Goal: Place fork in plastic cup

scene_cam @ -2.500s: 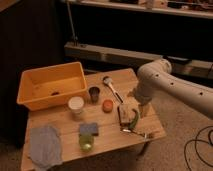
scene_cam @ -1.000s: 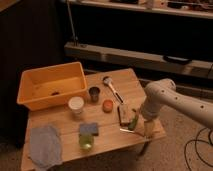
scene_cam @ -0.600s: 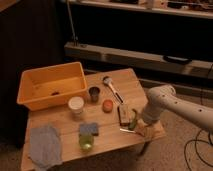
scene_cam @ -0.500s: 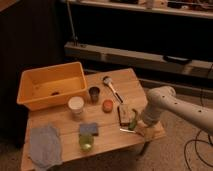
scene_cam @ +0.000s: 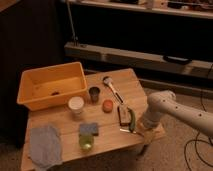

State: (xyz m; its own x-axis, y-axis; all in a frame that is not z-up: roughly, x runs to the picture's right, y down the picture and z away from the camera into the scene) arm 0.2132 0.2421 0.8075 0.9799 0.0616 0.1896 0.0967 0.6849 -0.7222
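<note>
The gripper is found low at the right front corner of the wooden table, at the end of the white arm, which reaches in from the right. Whether the gripper is spread or closed cannot be told, and nothing is seen to be held.

The fork is noted lying flat on the table just beside the gripper, on its left as viewed. Whether the two touch cannot be told. A green curved object lies just beyond the fork, near the gripper, with a small brown block next to it.

The plastic cup is recorded upright near the front edge, well apart from the gripper and to its left. A blue sponge sits just behind the cup.

Farther from the gripper are observed an orange disc, a dark metal cup, a white cup, a long round-headed utensil, a yellow bin and a grey-blue cloth.
</note>
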